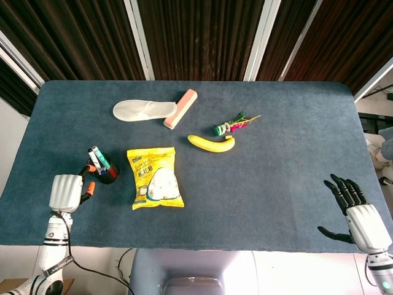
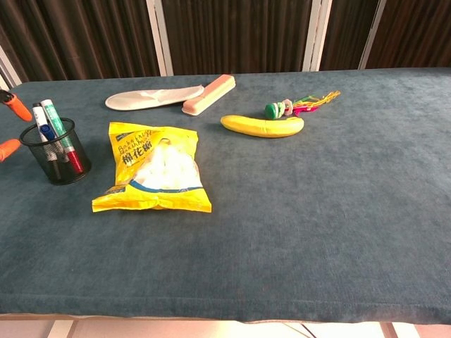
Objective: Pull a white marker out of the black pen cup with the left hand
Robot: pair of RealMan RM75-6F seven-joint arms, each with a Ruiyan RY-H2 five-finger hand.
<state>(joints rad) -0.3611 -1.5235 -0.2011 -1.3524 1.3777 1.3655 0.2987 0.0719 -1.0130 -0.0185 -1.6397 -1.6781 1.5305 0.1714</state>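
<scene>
The black mesh pen cup (image 1: 105, 172) (image 2: 58, 153) stands at the table's left and holds several white markers (image 1: 96, 158) (image 2: 45, 121) with coloured caps. My left hand (image 1: 67, 190) is just left of and nearer than the cup, empty, with its orange fingertips (image 2: 15, 107) spread and pointing at it, apart from it. Only those fingertips show at the chest view's left edge. My right hand (image 1: 355, 212) hovers open at the table's front right corner.
A yellow snack bag (image 1: 155, 177) lies just right of the cup. Farther back are a white slipper (image 1: 140, 110), a pink brush (image 1: 180, 108), a banana (image 1: 211, 143) and a feathered toy (image 1: 233, 125).
</scene>
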